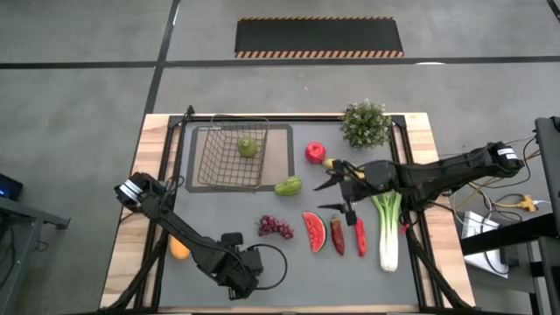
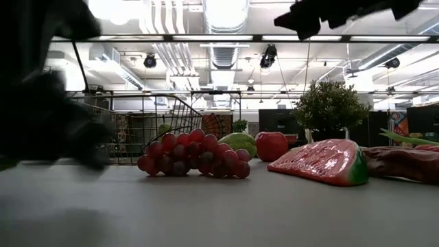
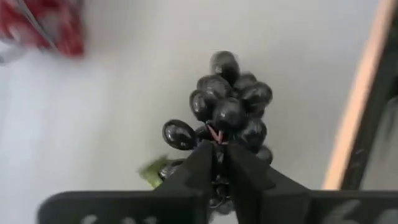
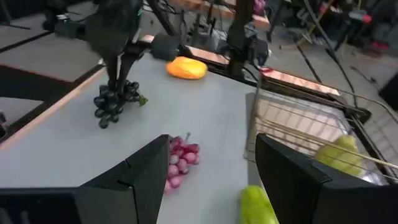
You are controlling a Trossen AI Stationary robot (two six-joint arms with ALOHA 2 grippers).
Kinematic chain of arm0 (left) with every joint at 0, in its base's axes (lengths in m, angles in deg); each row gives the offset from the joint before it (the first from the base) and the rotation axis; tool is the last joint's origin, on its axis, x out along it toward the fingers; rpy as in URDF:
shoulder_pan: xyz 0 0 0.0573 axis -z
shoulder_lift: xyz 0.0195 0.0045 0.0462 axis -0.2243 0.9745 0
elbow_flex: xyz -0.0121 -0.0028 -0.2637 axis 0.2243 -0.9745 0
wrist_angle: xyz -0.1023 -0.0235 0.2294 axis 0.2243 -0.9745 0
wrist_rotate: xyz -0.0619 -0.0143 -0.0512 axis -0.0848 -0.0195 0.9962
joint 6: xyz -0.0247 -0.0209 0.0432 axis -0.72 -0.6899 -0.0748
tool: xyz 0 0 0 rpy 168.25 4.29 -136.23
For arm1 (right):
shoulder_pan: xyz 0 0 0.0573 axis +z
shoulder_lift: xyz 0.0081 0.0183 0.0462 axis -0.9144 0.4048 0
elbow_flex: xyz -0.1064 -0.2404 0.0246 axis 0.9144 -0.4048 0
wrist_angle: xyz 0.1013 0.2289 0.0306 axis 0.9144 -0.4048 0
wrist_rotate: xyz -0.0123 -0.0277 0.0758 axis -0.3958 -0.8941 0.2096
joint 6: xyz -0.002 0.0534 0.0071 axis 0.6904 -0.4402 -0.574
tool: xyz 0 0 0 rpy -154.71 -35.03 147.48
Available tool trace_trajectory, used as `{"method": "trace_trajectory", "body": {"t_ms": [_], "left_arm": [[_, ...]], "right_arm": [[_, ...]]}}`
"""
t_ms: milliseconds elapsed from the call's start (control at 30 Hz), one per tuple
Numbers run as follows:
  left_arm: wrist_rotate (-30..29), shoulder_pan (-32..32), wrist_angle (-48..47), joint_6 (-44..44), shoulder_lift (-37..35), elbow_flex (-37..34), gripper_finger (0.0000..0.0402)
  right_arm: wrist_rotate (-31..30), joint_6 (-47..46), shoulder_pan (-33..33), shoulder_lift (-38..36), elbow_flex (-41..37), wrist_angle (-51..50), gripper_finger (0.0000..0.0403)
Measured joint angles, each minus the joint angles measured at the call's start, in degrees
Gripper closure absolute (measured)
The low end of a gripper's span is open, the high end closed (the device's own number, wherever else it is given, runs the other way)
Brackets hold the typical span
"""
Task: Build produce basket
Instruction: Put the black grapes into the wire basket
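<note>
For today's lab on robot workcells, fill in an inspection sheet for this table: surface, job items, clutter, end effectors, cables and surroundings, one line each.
Surface: grey table with wooden edges, tan mat under the basket.
Job items: wire basket holds one green pear; a green vegetable, apple, red grapes, watermelon slice, chilies, leek and orange fruit lie on the table.
Clutter: potted plant.
End effectors: left end effector shut on dark grapes, held off the table; right end effector open, near the apple.
Cables: bundle right of the table.
Surroundings: striped floor mat; nobody seen.
</note>
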Motion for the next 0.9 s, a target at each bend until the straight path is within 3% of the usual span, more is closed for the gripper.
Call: {"method": "trace_trajectory", "body": {"t_ms": [300, 633, 900], "left_arm": [[-10.51, -0.18, -0.44, 3.46, -6.56, 4.88, 0.0399], [-18.08, -3.73, -0.58, 4.36, -13.29, 4.79, 0.0401], [-20.07, -13.13, -4.68, 8.11, -18.30, 4.72, 0.0401]], "right_arm": [[0.43, 9.25, -0.42, -0.28, -11.11, 14.77, 0.0181], [3.26, 10.35, -2.51, -7.67, -15.21, 15.57, 0.0228], [3.12, 6.40, -2.54, -14.40, -19.27, 15.73, 0.0271]]}}
